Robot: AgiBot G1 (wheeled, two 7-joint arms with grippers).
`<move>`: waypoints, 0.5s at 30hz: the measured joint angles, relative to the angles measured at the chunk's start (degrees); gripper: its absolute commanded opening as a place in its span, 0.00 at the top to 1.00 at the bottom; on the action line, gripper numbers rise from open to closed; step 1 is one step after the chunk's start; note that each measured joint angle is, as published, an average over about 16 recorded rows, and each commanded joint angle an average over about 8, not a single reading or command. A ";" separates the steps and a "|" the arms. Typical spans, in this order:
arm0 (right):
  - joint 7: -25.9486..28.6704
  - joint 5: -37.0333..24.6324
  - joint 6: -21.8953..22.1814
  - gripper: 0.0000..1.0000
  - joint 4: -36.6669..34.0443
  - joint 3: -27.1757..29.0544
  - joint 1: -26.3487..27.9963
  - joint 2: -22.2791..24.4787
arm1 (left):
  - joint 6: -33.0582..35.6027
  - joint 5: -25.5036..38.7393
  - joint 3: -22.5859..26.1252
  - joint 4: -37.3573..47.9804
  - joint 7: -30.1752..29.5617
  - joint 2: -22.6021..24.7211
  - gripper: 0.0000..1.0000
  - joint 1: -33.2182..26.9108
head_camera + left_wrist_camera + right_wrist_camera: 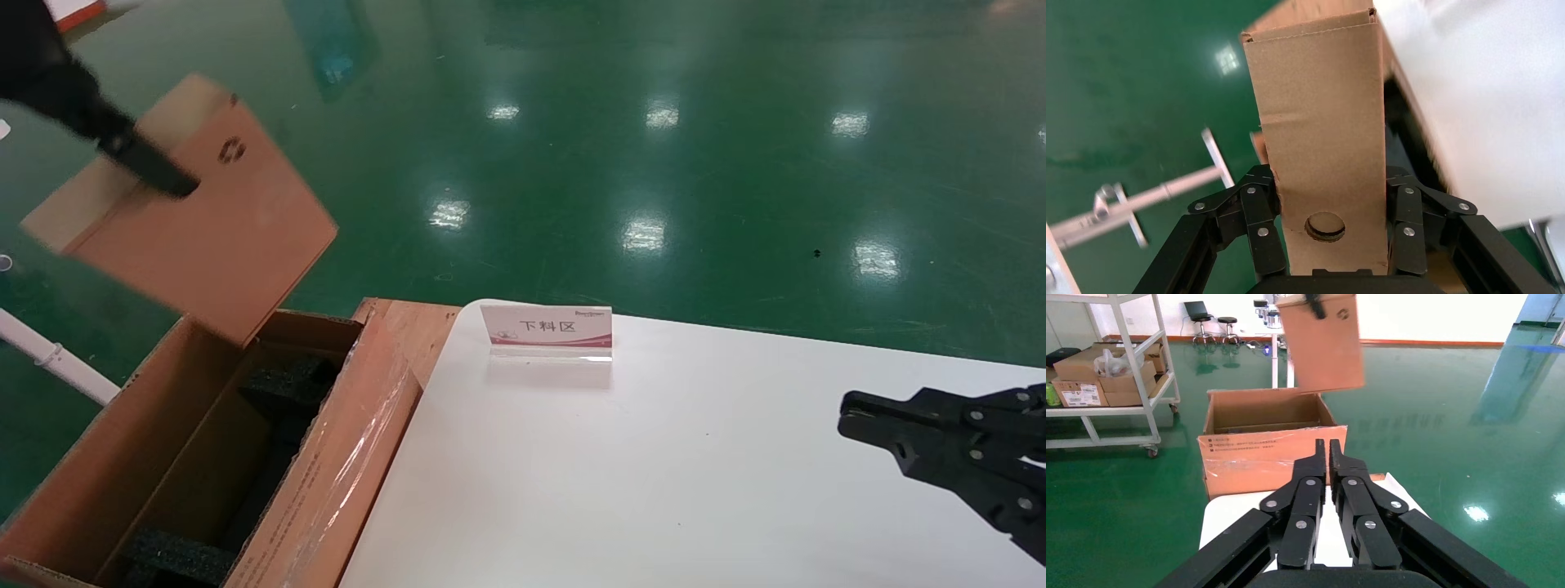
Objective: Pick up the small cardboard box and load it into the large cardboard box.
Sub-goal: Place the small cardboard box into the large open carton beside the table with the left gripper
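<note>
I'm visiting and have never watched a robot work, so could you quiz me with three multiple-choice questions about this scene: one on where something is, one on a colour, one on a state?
1. Where is the small box?
A. Lying on the white table
B. Held in the air above the large box
C. On the floor

2. What colour is the floor?
A. Green
B. Grey
C. Blue

3. How is the right gripper?
A. Shut on the sign
B. Wide open
C. Shut, holding nothing

Answers:
1 B: the left gripper clamps the small box on both sides, and the head view shows it tilted over the open large box.
2 A: glossy green shows in every view.
3 C: its fingers meet with nothing between them, over the table, apart from the sign.
</note>
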 measured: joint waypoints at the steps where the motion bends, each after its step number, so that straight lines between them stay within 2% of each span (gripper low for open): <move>1: 0.00 0.00 0.00 0.00 0.00 0.00 0.00 0.00 | -0.04 -0.71 1.75 -0.14 0.16 -0.25 1.00 -0.20; 8: -0.01 0.02 0.01 0.00 0.00 -0.03 0.01 0.01 | -0.83 -5.13 11.79 -1.56 0.17 -2.50 1.00 -1.17; 15: -0.03 0.03 0.02 0.00 0.00 -0.05 0.01 0.02 | -2.62 -6.73 17.14 -3.95 -1.30 -5.70 1.00 -1.10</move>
